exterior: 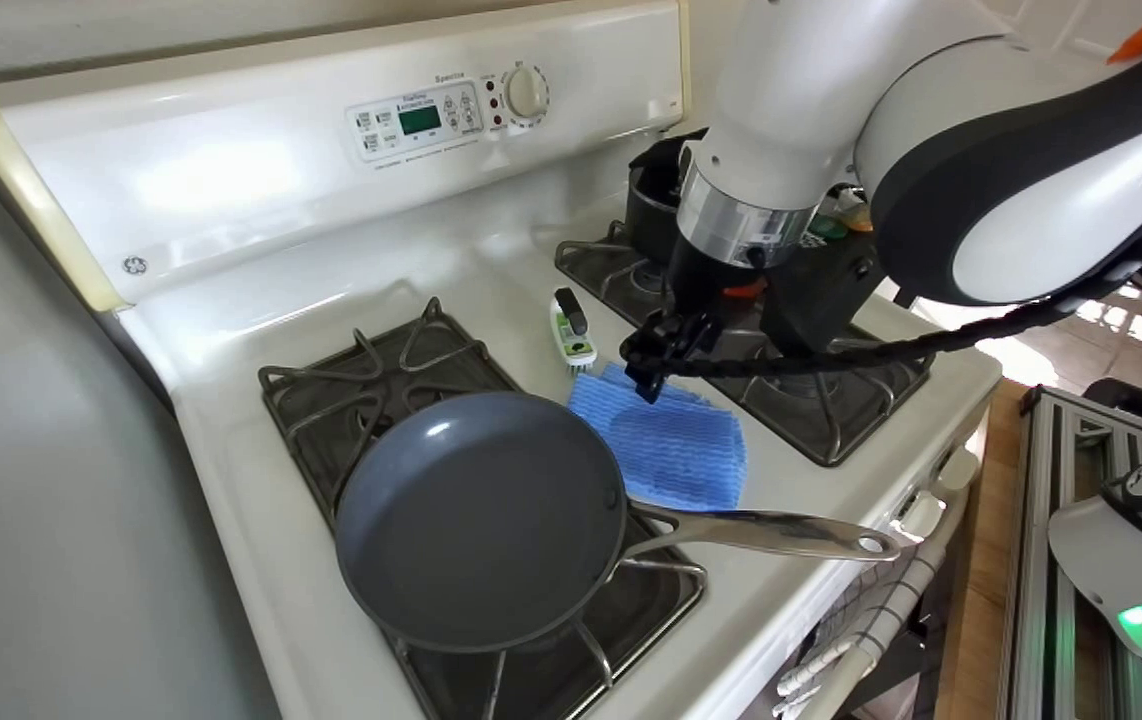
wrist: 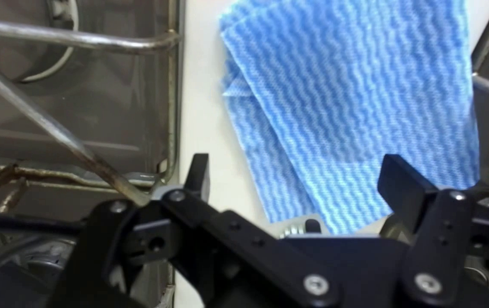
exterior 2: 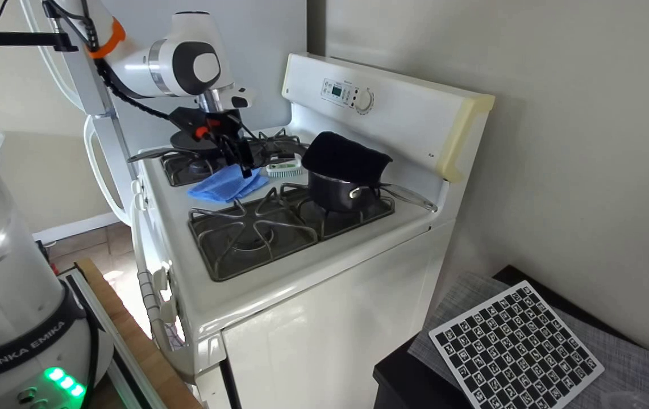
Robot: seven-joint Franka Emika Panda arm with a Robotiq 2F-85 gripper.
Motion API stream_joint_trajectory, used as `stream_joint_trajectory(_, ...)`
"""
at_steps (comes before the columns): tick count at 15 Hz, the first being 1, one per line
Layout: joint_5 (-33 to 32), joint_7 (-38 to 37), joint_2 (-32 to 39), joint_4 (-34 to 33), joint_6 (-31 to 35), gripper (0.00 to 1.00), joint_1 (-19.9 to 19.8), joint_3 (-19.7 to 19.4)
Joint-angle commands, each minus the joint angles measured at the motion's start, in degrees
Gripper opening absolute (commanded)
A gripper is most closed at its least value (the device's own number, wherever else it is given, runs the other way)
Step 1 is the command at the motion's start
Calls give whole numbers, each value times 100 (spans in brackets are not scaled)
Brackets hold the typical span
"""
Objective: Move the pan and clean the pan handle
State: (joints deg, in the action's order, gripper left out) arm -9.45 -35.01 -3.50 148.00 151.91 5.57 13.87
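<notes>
in an exterior view, a white robot arm with an orange band reaches in from the top, its wrist bent down. the black gripper points downward, its two fingers spread wide apart. green lights glow on the base.

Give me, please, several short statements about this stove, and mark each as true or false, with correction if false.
1. The pan rests on a grate. True.
2. The pan handle points towards the oven display. False: the pan handle points to the stovetop's front edge.
3. The fingers grip the blue cloth. False: the fingers stand apart, and the blue cloth lies on the stovetop.
4. The brush lies beside the blue cloth. True.
5. The black pot stands towards the stovetop's back. True.
</notes>
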Motion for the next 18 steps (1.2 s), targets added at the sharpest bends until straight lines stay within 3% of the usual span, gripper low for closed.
stream_joint_trajectory(1,-338,-515,-317,-5,-340,100,56,-35)
stream_joint_trajectory(7,193,-315,-861,-146,-785,100,208,78)
stream_joint_trajectory(11,365,-415,-1331,-415,-1530,100,366,294)
stream_joint_trajectory(18,-57,-1377,-1728,-1142,-3058,100,334,843)
